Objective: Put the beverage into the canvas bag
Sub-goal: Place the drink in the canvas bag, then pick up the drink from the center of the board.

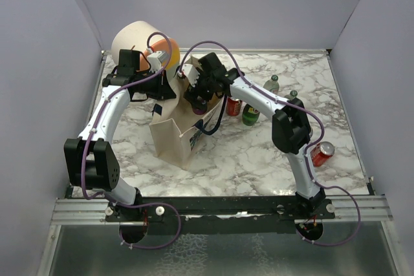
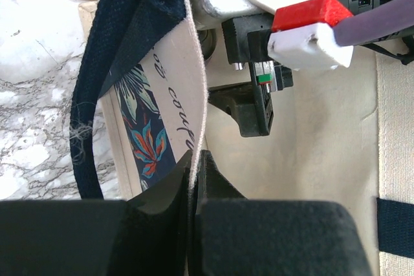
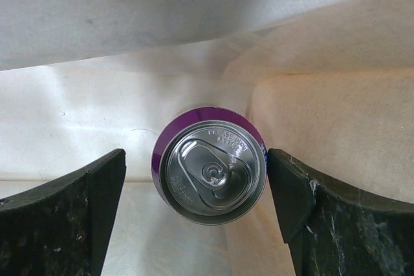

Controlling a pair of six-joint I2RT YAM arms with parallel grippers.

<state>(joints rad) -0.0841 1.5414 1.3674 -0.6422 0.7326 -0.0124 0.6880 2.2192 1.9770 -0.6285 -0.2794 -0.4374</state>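
- The canvas bag stands on the marble surface. From above, my right hand hides only part of its open mouth.
- My left hand is pinched tight on the bag's rim, holding it open.
- My right hand is down inside the bag, spread wide with nothing gripped.
- The purple can sits upright inside the bag. I think the drop is done, and only pulling out is left.
- I can't read its label.
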